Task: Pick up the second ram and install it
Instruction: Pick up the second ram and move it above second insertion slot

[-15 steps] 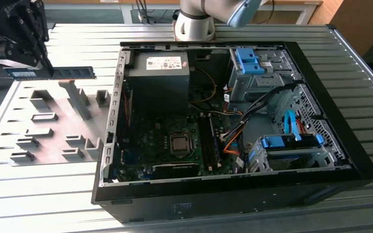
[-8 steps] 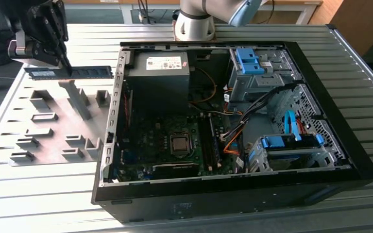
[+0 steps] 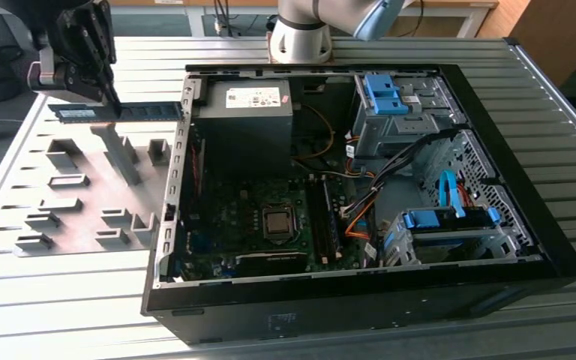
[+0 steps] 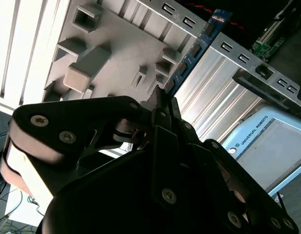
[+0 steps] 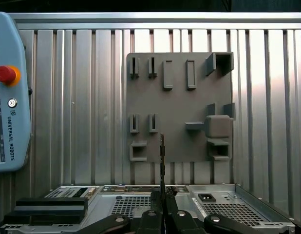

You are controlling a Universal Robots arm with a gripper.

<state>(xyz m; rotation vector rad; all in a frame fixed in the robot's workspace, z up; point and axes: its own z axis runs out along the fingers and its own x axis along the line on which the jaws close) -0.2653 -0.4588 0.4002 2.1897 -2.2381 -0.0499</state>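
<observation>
A: The black claw pinches the long, flat blue-green memory stick near its middle. The stick is lifted over the grey plastic tray, beside the open black computer case.
B: How to handle it well?
A: I judge it wants a firm, level hold on its flat faces, clear of tray blocks and case wall.
B: Counts?
A: One stick, one tray, one case, two blue drive brackets.

Above tray: second ram in end effector; case at exterior view's right.
</observation>
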